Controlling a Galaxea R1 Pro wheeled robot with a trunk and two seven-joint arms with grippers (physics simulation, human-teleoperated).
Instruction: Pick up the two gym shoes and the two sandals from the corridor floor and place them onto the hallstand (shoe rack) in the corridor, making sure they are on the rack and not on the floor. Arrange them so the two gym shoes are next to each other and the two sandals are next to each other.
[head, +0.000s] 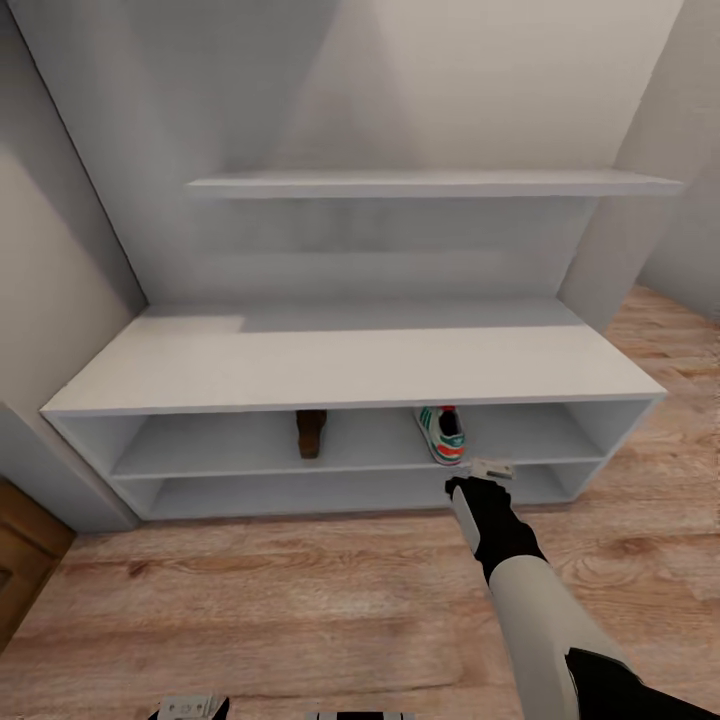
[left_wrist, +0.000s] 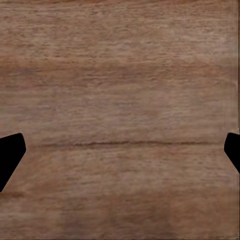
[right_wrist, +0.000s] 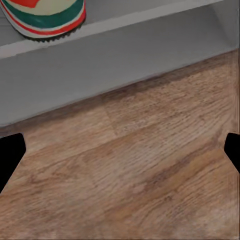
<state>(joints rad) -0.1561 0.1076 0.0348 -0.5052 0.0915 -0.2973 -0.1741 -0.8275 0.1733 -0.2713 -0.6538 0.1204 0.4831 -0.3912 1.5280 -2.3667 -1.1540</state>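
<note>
One gym shoe (head: 441, 434) sits on the upper shelf row of the shoe rack (head: 350, 372), right of centre, well apart from a sandal (head: 310, 433) further left. The right gripper (head: 490, 468) hovers just in front of the shoe, open and empty. The left gripper (left_wrist: 120, 150), also open, hangs over the wood floor (left_wrist: 120, 75).

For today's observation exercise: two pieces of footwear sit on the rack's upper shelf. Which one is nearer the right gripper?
The gym shoe, white with green and red stripes, just behind the right gripper. The brown sandal sits farther along the shelf.
</note>
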